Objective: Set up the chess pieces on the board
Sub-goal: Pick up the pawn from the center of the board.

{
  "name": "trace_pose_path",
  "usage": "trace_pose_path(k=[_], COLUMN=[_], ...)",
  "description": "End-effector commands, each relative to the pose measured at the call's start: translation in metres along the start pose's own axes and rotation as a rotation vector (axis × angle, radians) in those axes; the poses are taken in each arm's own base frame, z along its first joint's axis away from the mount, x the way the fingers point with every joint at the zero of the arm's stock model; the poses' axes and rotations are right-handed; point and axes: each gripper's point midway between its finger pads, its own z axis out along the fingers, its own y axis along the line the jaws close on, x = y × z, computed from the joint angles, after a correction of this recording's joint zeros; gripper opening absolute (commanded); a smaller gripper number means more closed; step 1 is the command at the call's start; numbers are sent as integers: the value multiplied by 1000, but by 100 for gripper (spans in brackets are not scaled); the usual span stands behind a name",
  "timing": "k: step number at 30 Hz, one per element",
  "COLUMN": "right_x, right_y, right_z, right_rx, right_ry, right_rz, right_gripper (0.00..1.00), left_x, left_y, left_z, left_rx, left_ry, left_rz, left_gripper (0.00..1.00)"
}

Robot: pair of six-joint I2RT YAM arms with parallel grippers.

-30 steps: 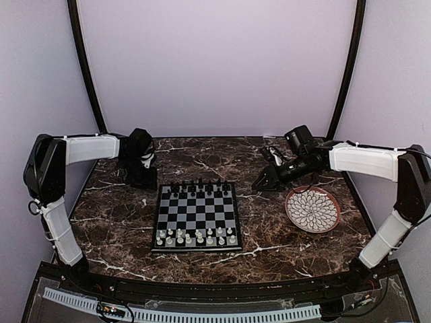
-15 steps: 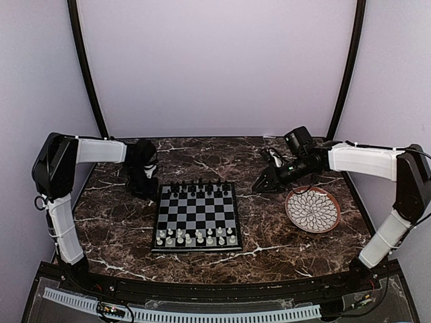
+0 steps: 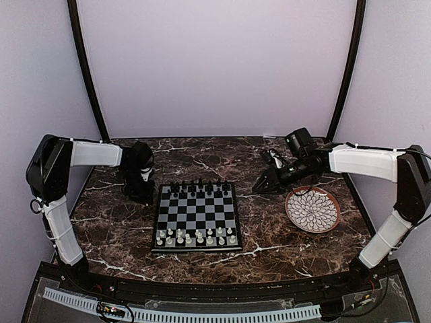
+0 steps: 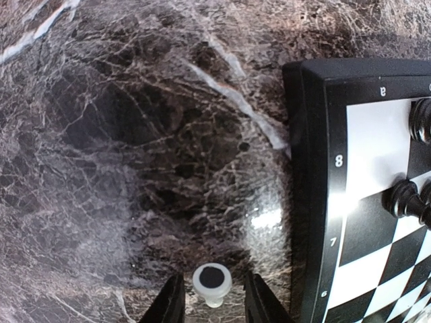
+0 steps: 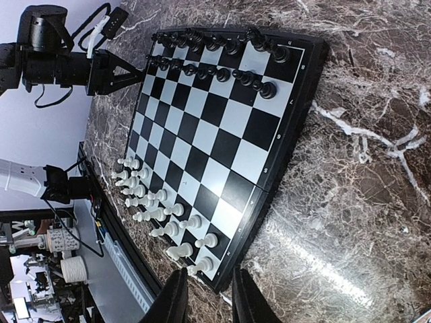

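The board (image 3: 196, 214) sits mid-frame in the top view. The black pieces (image 3: 197, 188) are lined up along its upper edge and the white pieces (image 3: 196, 237) along its lower edge, so I judge the setup nearly done.

At the bottom of the left wrist view, one cream piece (image 4: 211, 282) is off the board on the marble. My left gripper (image 4: 214, 299) straddles it, but I cannot tell whether it is pinched yet. This piece needs placing.

My right gripper (image 5: 205, 296) is parted and empty, right of the board near the plate (image 3: 312, 209).
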Motion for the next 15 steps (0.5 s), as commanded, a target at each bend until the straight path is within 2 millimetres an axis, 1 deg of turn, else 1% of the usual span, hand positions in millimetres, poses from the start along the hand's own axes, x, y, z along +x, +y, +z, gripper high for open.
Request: trace_pose_path(k=[1,5,10,15], right_x=[-2,-3,-2,1], right_y=[10,11,10,9], right_z=[-6,-6,-6,-7], right_rx=[-33,-37,-37,-36], right_ry=[-26,-27,-31,-35], right_rz=[-21,-19,-14,-8], right_gripper=[24,24,24,24], left_x=[19,9,-4,-8], left_y=[7,9,5,4], left_z=[5,7,5,6], left_rx=[-29,-49,-41,-41], left_ry=[68,51,27,27], left_rz=[-24,-27,-33,-28], left_gripper=[33,33,31,28])
